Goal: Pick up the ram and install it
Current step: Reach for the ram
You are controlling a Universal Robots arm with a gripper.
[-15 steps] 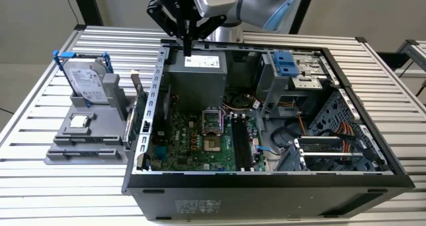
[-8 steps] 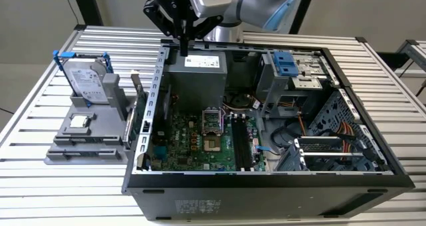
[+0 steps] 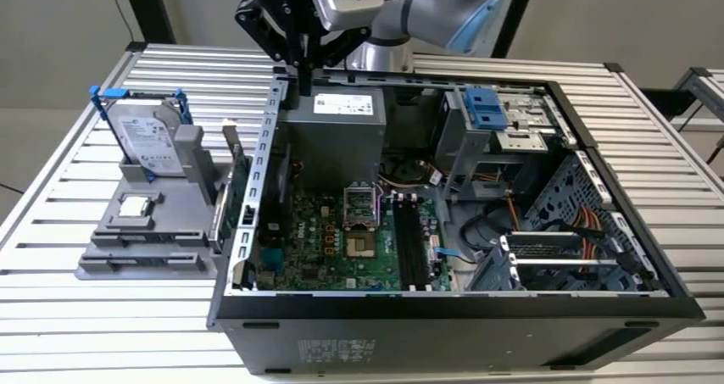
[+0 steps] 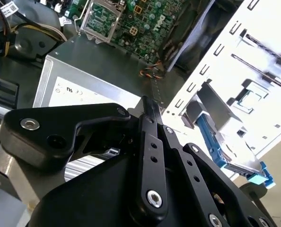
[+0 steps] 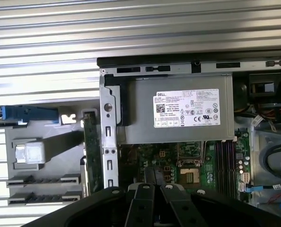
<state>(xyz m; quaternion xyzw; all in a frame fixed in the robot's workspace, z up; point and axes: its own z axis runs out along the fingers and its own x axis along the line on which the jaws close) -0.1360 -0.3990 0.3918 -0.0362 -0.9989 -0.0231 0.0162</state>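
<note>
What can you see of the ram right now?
The ram is the thin dark strips in the two low slots at the front of the gray holder outside the computer case; contact with the case's metal side wall cannot be told. Seen nearly edge-on, its chips are not visible. The gripper is apart from it, above the case's corner.

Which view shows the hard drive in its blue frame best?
The exterior view: the hard drive stands on edge, labelled face visible. The first wrist view sees its blue top edge; the second wrist view catches a corner.
</note>
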